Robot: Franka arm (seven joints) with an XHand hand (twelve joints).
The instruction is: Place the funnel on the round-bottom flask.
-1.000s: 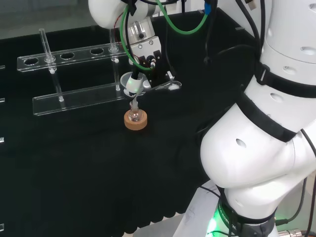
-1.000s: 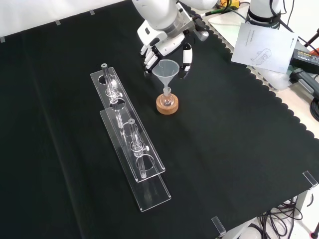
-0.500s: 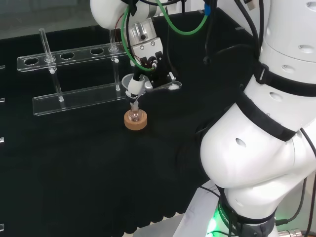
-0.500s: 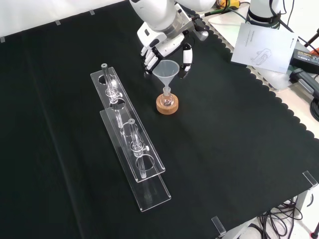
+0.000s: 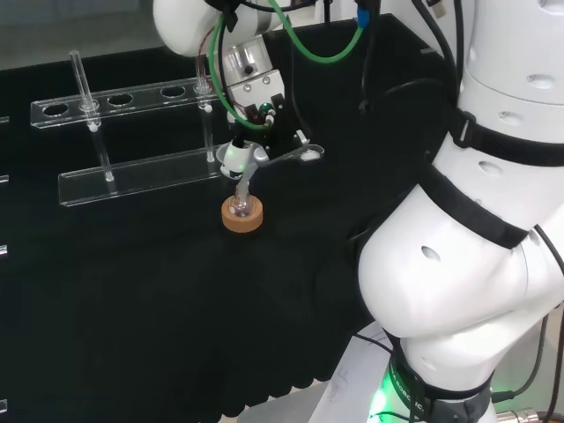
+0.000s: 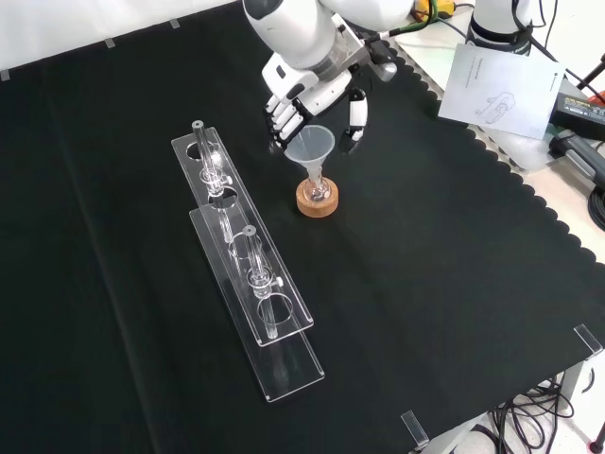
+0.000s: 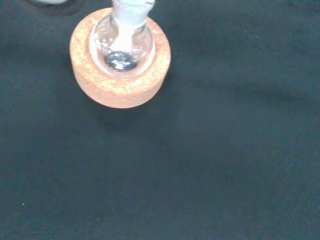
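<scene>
Black cloth covers most of the bench, and near its middle a small round flask (image 6: 317,190) of clear glass sits in a cork ring (image 6: 318,199). In the wrist view the flask's bulb nests inside the ring, with what may be a little dark residue or a reflection at its bottom. A clear funnel (image 6: 310,148) stands above it with its stem reaching down into the flask's neck; in the front view the cone leans a little to the left instead of standing straight.

The hand (image 6: 312,90) hangs over the funnel from the far side, fingers curled loosely around the cone, with fingertips on both sides of the rim. Whether they touch the rim or stand just off it I cannot tell.

My judgement is that the placing is at its last stage: the stem looks seated in the neck. The next move calls for checking that the funnel stands upright, then spreading the fingers and lifting straight up, so that nothing catches the rim and tips the light flask off its ring.

Beside this, to the left in the front view, lies a long clear tube rack (image 6: 248,278), well apart from the flask.
</scene>
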